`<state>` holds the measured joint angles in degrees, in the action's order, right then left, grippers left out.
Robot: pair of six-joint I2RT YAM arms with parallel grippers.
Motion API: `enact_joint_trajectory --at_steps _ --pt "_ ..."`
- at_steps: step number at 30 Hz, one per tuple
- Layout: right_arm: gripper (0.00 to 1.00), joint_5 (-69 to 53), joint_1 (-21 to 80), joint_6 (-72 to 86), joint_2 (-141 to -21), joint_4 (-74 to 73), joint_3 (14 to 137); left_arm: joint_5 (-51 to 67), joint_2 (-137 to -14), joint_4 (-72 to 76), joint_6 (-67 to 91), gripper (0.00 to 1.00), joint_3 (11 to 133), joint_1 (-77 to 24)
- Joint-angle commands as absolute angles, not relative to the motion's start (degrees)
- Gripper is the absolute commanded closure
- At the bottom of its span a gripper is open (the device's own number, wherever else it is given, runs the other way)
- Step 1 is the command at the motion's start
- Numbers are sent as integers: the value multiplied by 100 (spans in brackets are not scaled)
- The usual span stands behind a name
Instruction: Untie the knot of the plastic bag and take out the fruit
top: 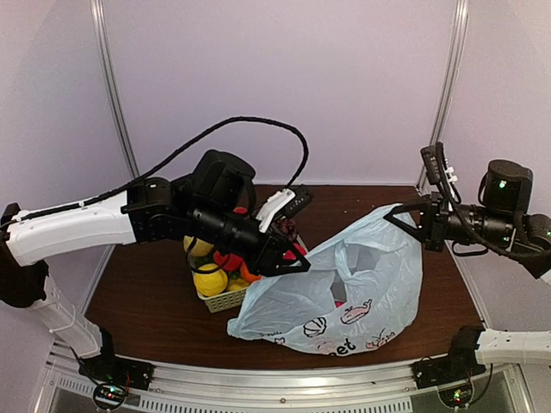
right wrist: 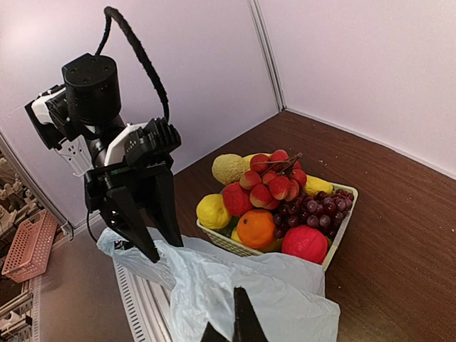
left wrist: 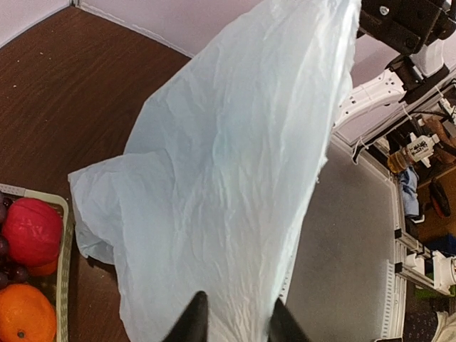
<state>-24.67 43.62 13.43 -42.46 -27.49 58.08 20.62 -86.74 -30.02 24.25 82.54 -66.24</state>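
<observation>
Plastic bag: the plastic bag (top: 383, 275) lies on the right half of the dark wooden table (top: 155, 292). Its top edge is stretched between the two grippers, and its body sags down onto the table.
Left gripper: the left gripper (left wrist: 239, 320) sits at the bag's upper left edge. Its jaws are partly apart, with film running between the two dark fingers. No pinch on the film shows.
Right gripper: the right gripper (top: 394, 218) is clamped tight on the bag's upper right corner and holds it up off the table.
Fruit: the fruit (right wrist: 256, 228) is piled in a basket (top: 225, 299) that touches the bag's left side, just under the left gripper.
Knot: no bunched twist can be made out; a loop opening gapes in the side facing the camera.
Materials: the bag is thin, creased, translucent pale blue film with dark and pink cartoon print low on its side. The basket is pale woven plastic. It holds a lumpy lemon (right wrist: 212, 211), a smooth orange (right wrist: 256, 228), red pieces and dark grapes (right wrist: 313, 214).
Left arm pose: the left arm (top: 77, 228) reaches in from the left, its white forearm nearly level and its wrist angled down to the right.
Right arm pose: the right arm (top: 508, 198) is raised at the right edge, fingers pointing left.
</observation>
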Motion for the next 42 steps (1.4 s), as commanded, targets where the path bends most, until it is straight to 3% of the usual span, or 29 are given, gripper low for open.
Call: enact_joint_trajectory --at_steps 1,2,3,4,7,8,10,23,33,42 --pt "100 -2440 4342 1428 -4034 -2705 5691 2134 -8837 -2834 2408 91 8304 -6706" --pt "100 -2400 4342 1458 -3997 -2722 5661 2140 -8863 -2832 2408 99 8315 -6728" --pt "98 -2316 4340 1512 -3966 -2736 5634 2137 -8880 -2812 2416 100 8322 -6758" --pt "86 -2193 4342 1572 -3927 -2767 5633 2134 -8897 -2774 2441 100 8307 -6776" --pt "29 -1892 4342 1714 -3822 -2904 5751 2034 -8880 -2619 2613 100 8256 -6800" --pt "21 -1819 4342 1748 -3791 -2976 5845 1969 -8866 -2566 2710 100 8233 -6800" --pt "14 -1820 4342 1785 -3734 -3096 6055 1741 -8812 -2460 2958 100 8201 -6803" --pt "28 -2729 5002 1895 -4463 -2783 6687 1453 -8734 -2087 3673 100 8163 -6803" --pt "40 -465 7697 1749 -5647 -3075 6949 1266 -8749 -2206 3743 100 8201 -6794" --pt "43 1766 7977 3707 -5628 -3436 5297 1055 -8443 -1977 3878 100 7776 -6787"
